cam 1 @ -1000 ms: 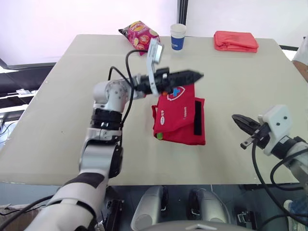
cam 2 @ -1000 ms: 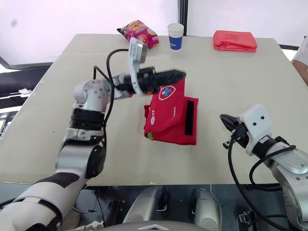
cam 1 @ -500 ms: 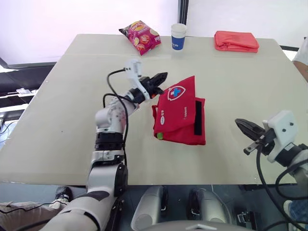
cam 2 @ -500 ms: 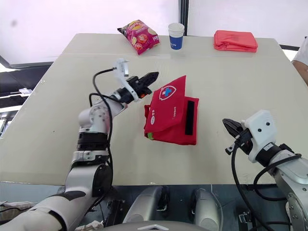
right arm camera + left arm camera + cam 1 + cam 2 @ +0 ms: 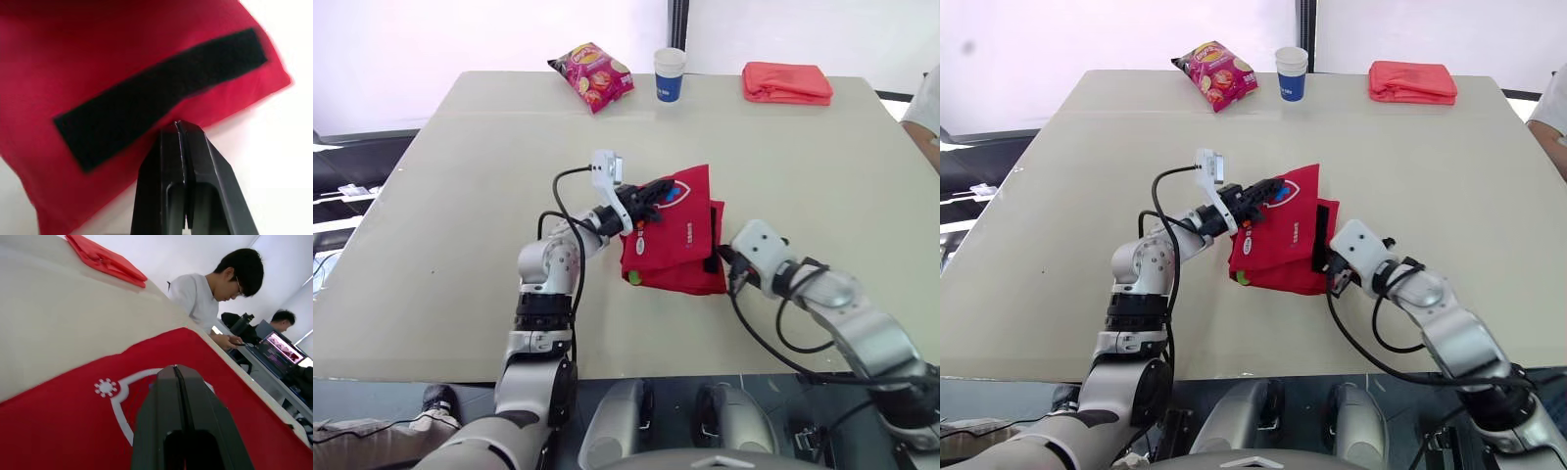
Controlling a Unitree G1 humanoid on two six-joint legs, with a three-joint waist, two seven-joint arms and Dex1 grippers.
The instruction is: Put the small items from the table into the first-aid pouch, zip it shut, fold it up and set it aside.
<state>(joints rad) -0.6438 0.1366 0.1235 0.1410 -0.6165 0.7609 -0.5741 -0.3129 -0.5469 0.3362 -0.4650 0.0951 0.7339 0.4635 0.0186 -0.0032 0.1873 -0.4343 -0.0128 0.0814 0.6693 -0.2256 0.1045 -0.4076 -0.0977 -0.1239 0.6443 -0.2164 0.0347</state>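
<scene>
The red first-aid pouch (image 5: 683, 247) lies mid-table, its flap with the white shield emblem folded over and a black velcro strip (image 5: 715, 235) showing on the right. A small green item (image 5: 633, 277) pokes out at its near left corner. My left gripper (image 5: 658, 189) is shut, its tips resting over the emblem on the flap (image 5: 73, 421). My right gripper (image 5: 717, 257) is shut too, its tips (image 5: 177, 123) at the pouch's right edge, just beside the velcro strip (image 5: 156, 93). Neither holds anything that I can see.
At the table's far edge sit a pink chips bag (image 5: 591, 75), a blue-and-white paper cup (image 5: 669, 74) and a folded red cloth (image 5: 786, 82). A person (image 5: 925, 103) sits past the right edge of the table.
My right arm has swung in from the right side of the table to the pouch's right edge. My left gripper has moved lower onto the flap.
</scene>
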